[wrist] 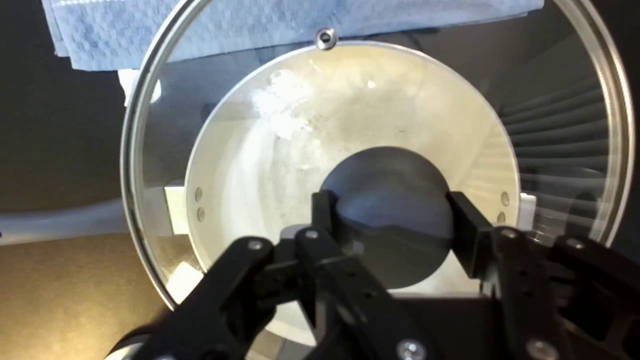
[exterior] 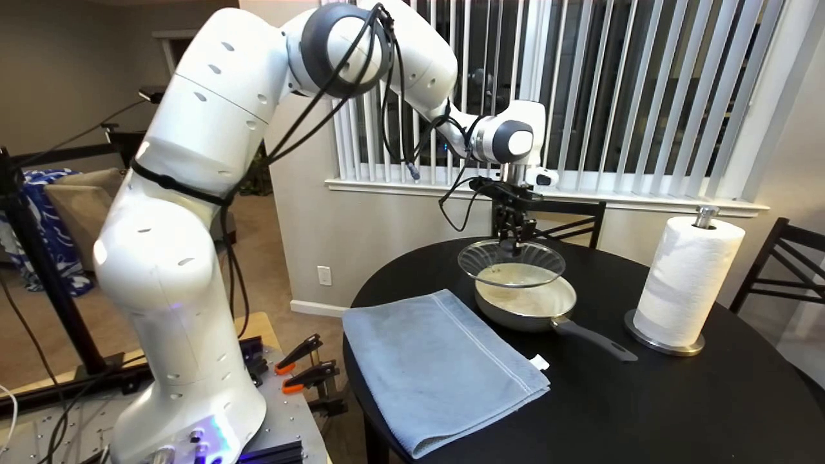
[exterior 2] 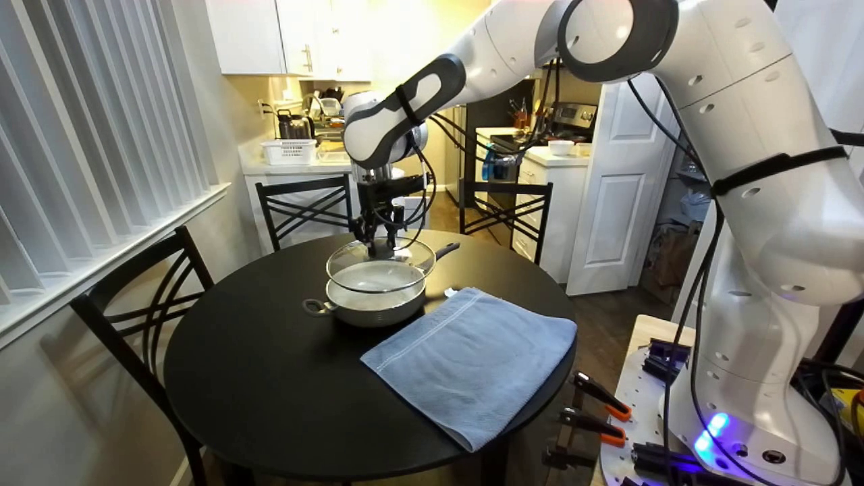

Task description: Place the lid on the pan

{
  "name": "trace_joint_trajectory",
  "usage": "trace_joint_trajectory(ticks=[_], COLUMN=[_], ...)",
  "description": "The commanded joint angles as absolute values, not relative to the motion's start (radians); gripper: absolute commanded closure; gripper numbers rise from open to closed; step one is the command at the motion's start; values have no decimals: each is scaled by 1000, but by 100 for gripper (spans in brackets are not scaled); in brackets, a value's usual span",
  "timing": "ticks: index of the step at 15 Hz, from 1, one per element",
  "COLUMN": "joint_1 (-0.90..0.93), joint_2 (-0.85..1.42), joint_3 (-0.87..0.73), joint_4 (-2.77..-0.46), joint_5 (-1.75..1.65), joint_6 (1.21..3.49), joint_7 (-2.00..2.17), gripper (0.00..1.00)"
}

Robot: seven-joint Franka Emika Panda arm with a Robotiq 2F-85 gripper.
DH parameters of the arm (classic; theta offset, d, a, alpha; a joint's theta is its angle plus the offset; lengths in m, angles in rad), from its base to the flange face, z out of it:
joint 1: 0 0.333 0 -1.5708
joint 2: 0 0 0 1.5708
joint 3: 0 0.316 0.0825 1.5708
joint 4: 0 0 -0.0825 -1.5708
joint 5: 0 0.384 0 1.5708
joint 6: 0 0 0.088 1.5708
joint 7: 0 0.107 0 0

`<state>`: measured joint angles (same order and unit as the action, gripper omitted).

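Note:
The lid [exterior: 515, 276] is clear glass with a metal rim; it also shows in an exterior view [exterior 2: 347, 268]. My gripper [exterior: 511, 243] is shut on the lid's round dark knob [wrist: 390, 260], with one finger on each side in the wrist view [wrist: 392, 220]. The lid hangs roughly level above the pan [exterior: 515, 320], with a gap between its rim and the pan's rim, slightly off centre. The cream-inside pan stands on the table in an exterior view [exterior 2: 381, 317]. Its long handle [wrist: 60, 220] sticks out past the lid.
A blue-grey folded cloth [exterior: 438, 367] lies beside the pan on the round black table [exterior 2: 270, 405]. A paper towel roll [exterior: 689, 280] stands on a metal base near the pan's handle. Black chairs [exterior 2: 155, 324] surround the table. A window with blinds [exterior: 580, 96] is behind.

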<state>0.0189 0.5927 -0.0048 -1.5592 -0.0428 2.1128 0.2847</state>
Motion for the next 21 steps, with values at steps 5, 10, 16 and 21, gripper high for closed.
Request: trace_joint_trajectory(ticks=[5, 10, 16, 21], joint_1=[-15, -19, -26, -32], joint_2=[723, 798, 868, 914], joint_3=[-16, -20, -21, -23], joint_4=[-1418, -1321, -1218, -1152], joint_5=[31, 43, 55, 62], joint_6=[2067, 2057, 2027, 1993], joint_7=[239, 251, 253, 257], gripper=[67, 67, 67, 67])
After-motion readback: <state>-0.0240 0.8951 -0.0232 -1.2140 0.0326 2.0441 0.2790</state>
